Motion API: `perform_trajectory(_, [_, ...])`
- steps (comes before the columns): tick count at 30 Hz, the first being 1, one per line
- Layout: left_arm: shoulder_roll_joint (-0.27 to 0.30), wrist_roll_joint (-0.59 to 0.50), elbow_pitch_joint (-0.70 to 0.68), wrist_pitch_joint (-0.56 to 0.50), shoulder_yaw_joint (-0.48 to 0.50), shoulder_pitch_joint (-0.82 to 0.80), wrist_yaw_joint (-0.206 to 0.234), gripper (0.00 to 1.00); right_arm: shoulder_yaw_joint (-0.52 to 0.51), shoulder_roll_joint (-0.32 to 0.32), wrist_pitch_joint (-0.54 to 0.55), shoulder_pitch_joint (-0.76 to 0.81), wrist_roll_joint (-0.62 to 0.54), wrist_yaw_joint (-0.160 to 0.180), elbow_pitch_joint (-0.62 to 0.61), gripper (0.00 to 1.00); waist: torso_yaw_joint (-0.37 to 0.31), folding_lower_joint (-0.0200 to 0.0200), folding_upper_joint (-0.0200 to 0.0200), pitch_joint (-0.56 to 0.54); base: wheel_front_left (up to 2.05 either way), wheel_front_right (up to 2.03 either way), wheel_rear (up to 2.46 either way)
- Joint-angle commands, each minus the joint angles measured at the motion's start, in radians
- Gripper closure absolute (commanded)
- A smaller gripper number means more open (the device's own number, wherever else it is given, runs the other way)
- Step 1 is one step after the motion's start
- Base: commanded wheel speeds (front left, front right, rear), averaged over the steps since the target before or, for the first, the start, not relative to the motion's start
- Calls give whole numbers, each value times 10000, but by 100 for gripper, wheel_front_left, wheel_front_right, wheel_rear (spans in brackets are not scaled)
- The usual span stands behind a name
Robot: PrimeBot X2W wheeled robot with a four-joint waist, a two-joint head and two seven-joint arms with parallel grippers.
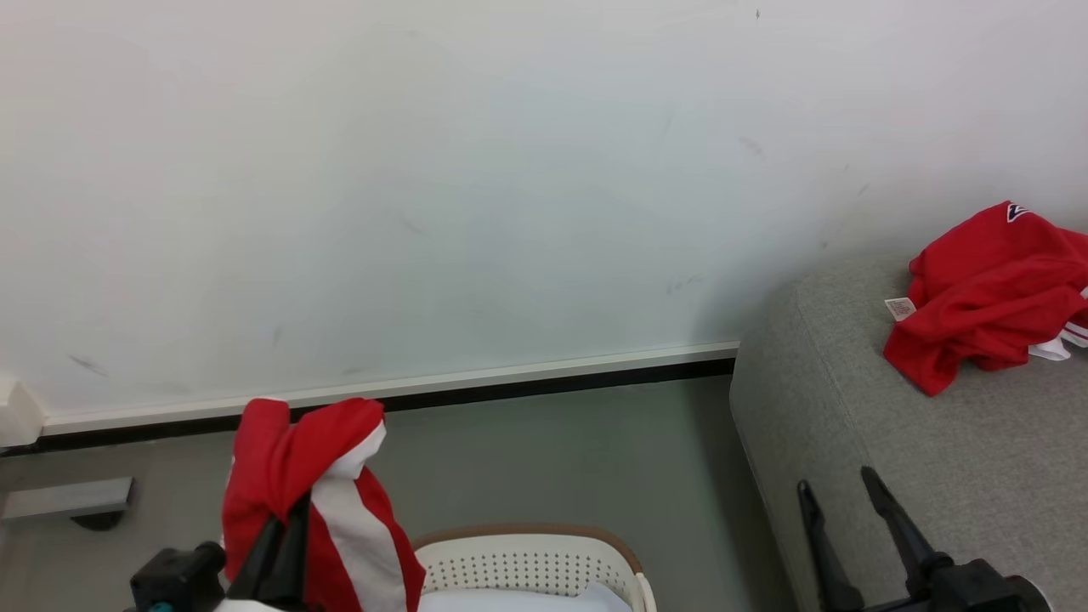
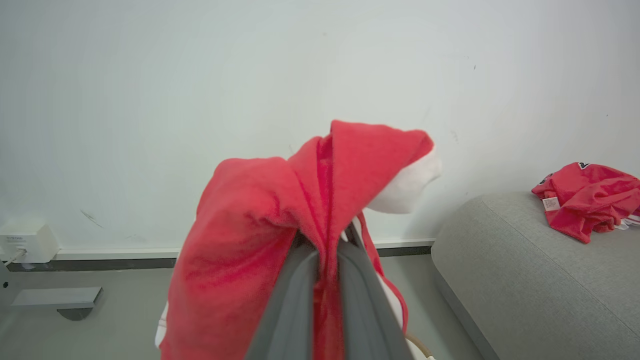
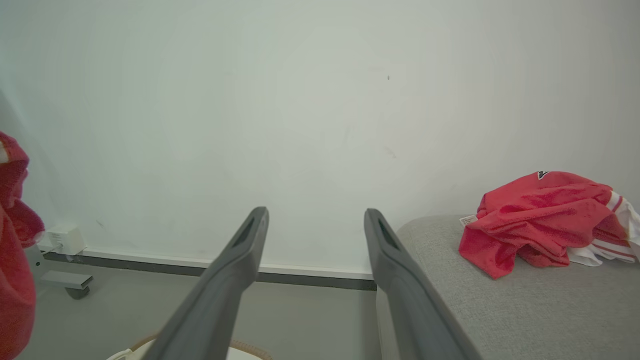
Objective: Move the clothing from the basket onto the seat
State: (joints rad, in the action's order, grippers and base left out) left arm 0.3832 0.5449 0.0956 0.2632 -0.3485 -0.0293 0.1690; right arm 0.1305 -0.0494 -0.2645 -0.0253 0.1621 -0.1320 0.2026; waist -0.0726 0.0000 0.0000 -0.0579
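Far left: left jaws closed tight on a red garment (image 1: 280, 459), pinching a bunched fold near its middle. The cloth humps over the finger tips and hangs down both sides, with a white stripe (image 1: 357, 527) running down the right side. It is lifted clear above the basket (image 1: 527, 561), which sits just right of it at the bottom edge. A pale sheet (image 1: 518, 602) lies inside the basket; no other red cloth is visible there, but most of the inside is cut off.

Handling guess: light, limp sports fabric with no stiffness, so it sags and swings. It is probably a bit slick, so a thin single layer could slide out. Gripping a gathered wad like this one looks like the safest hold. The hanging ends may snag the basket rim if carried low.

Middle: bare floor (image 1: 552, 450), then the sofa (image 1: 850, 408) starts, well apart from the held garment.

Right: right jaws spread wide and holding nothing, low over the sofa's front edge. Far right, a second red garment (image 1: 986, 297) lies crumpled on the sofa top, with a white label (image 1: 899, 308) at its left edge. One piece placed, one in the air.
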Motion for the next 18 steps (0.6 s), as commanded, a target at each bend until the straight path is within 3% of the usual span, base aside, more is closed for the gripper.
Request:
perform_trajectory(1, [-45,-193,-92,19,123,168,-63,100,179,-22,5,-26,66,27,67,0,-11,0,0,17,0,0,0])
perform_trajectory(12, [-374,-386,-620,-10,-232,-107,-672,100,2787,-57,4,-926,522,27,425,0,-47,0,0,189,0,0,0])
perform_trajectory(18, [-620,-440,-917,-251,-910,-552,-1157,100,5237,-548,5,-1866,1696,27,801,0,87,0,0,198,0,0,0])
